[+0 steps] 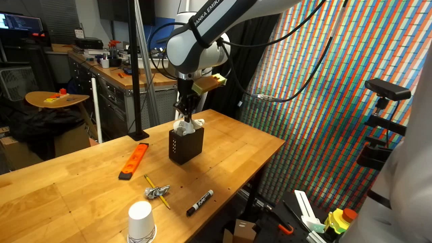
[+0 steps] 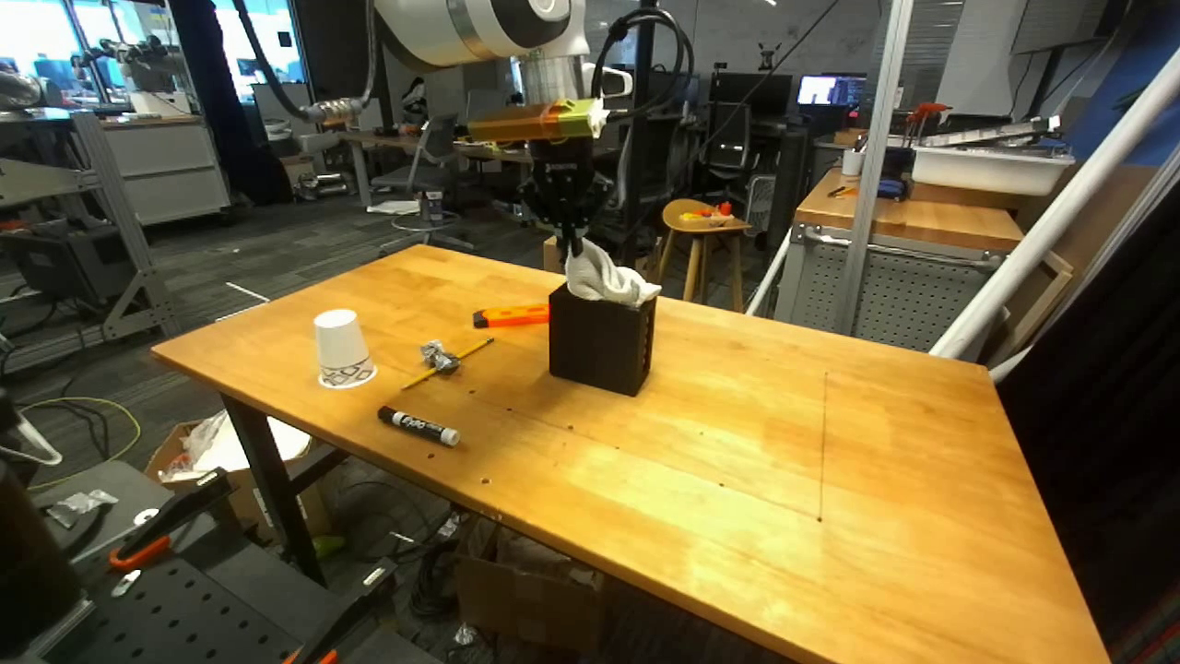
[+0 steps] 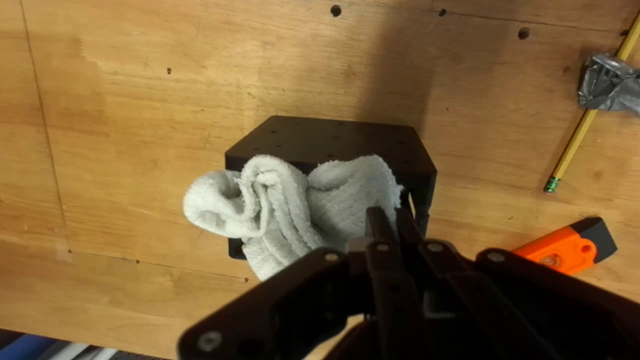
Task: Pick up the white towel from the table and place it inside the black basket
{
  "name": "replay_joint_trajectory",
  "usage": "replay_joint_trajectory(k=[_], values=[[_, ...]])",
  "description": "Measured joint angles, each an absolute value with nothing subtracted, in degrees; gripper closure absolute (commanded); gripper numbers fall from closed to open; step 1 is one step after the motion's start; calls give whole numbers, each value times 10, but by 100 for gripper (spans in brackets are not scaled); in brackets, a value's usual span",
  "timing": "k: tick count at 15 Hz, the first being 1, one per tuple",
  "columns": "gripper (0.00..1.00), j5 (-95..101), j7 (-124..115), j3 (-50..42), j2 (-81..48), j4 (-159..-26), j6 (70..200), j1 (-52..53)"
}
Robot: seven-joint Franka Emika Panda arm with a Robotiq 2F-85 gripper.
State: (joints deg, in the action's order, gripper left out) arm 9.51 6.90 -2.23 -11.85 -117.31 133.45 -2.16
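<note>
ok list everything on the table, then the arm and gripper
basket: 1, black, on the table
towel: 1, white, partly in the basket
flat tool: 1, orange, near the basket
cup: 1, white, inverted on the table
marker: 1, mostly black, near a table edge
pencil: 1, yellow, near the cup
crumpled wad: 1, silver, over the pencil
post: 1, black, at a table edge
arm: 1, mostly white, above the table
gripper: 1, black, over the basket

In an exterior view we see a backdrop [image 1: 320, 128] striped orange, blue, green and white. In both exterior views we find a wooden stool [image 1: 35, 98] and a cluttered workbench [image 2: 811, 300] with a perforated side. We make out bright windows [image 2: 32, 28], a white cabinet [image 2: 166, 157], an office chair [image 2: 435, 148] and dark grey floor [image 2: 286, 235].
</note>
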Motion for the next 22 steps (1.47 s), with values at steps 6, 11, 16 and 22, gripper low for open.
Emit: replay_joint_trajectory(k=[6,11,16,22], values=[[97,95,80,-16,-154,-1158,1351,-21],[97,101,113,-25,-191,-1136,1378,-33],[97,103,149,-25,-222,-1111,1390,-40],[97,103,174,-23,-253,-1093,1392,-44]])
